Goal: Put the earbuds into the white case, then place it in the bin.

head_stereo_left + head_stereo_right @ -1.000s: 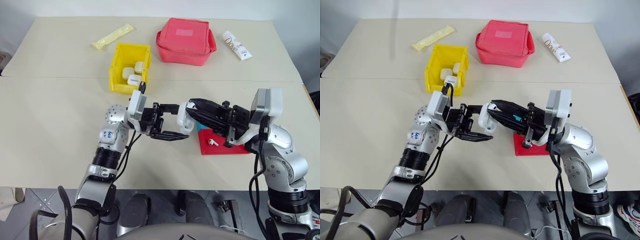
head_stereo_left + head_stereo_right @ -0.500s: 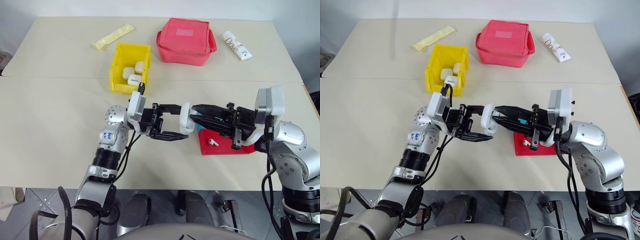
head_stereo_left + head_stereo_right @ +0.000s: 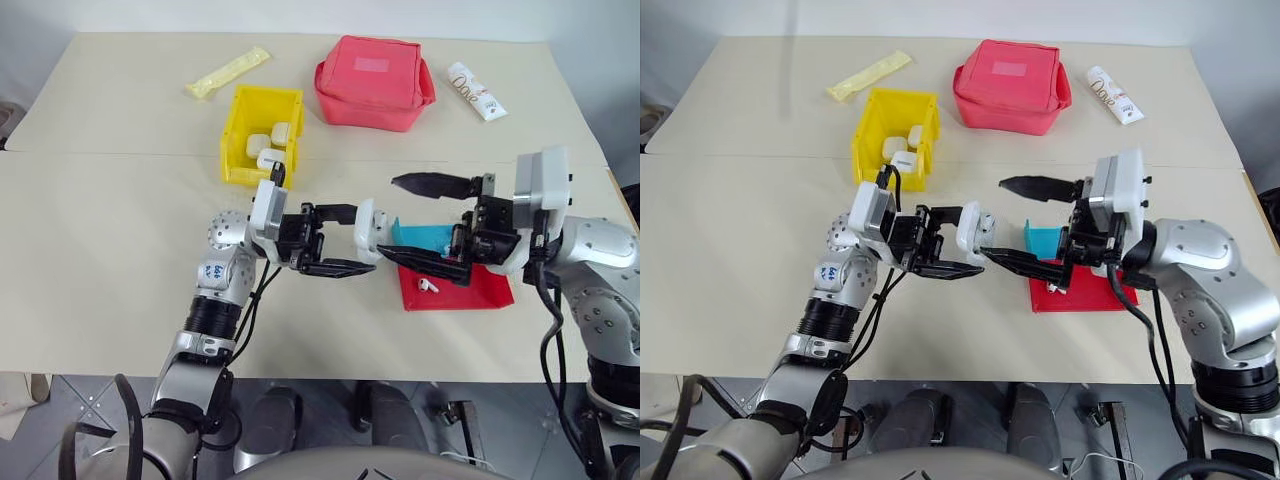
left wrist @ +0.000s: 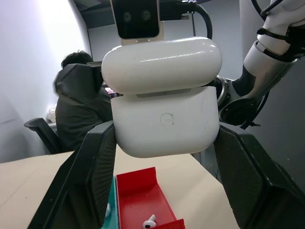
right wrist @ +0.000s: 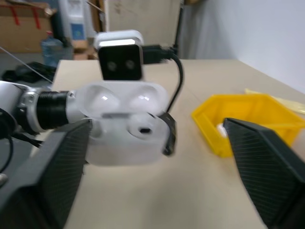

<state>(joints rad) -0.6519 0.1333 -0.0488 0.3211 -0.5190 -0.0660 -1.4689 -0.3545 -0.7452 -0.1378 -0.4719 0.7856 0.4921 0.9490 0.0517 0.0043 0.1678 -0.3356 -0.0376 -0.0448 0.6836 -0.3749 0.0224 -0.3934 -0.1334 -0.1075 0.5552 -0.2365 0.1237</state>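
My left gripper (image 3: pixel 362 240) is shut on the white case (image 3: pixel 370 229), holding it in the air above the table's middle. In the right wrist view the case (image 5: pixel 121 124) faces me with its lid open, showing glossy white hollows. My right gripper (image 3: pixel 391 219) is open wide just right of the case and does not touch it; one finger is above it and the other below. One earbud (image 3: pixel 428 285) lies in the red tray (image 3: pixel 480 295); it also shows in the left wrist view (image 4: pixel 150 222). The yellow bin (image 3: pixel 238 112) stands farther back on the left.
Several white cases lie inside the bin. A teal tray (image 3: pixel 425 238) adjoins the red one, under my right gripper. A red pouch (image 3: pixel 375 80), a white tube (image 3: pixel 477 90) and a yellow packet (image 3: pixel 227 72) lie at the back. A person (image 4: pixel 81 109) sits in the background.
My right gripper, nearly shut at the case before, has opened wide and drawn back a little to the right and up. The left gripper and the case have stayed put.
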